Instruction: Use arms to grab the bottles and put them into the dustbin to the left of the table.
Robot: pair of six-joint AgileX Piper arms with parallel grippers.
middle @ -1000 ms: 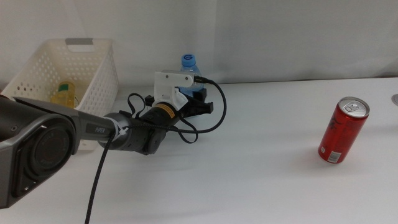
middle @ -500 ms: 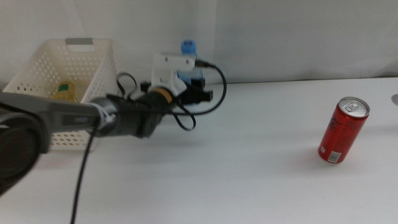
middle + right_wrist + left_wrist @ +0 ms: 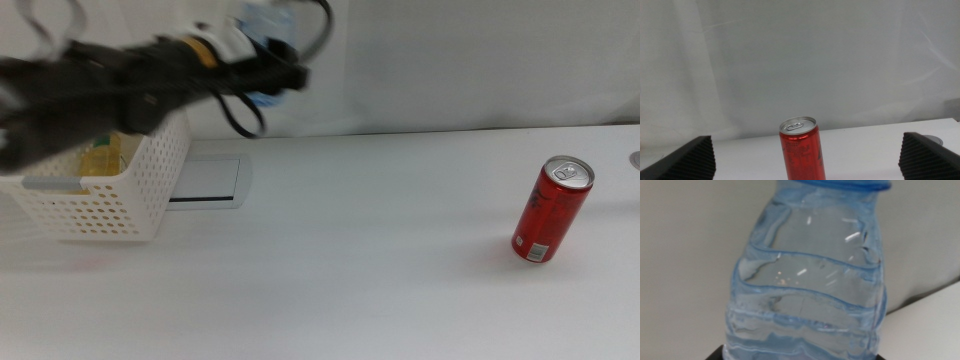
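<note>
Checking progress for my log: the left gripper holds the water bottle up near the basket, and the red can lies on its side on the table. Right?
Not quite. The red can stands upright on the table, as the middle view shows. The left gripper does hold the water bottle near the basket.

Lab bench: bare white table (image 3: 400, 260), plain backdrop.

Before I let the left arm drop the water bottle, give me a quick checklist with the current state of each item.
1. Water bottle held in left pincer: ok, lifted off the table.
2. Bottle above the basket opening: not ok, it hangs past the basket's right edge.
3. Juice bottle already in basket: ok.
4. Red can upright on the table, untouched: ok.
5. Right pincer open and facing the can: ok.
6. Exact grip firmness: cannot tell, blurred.
</note>
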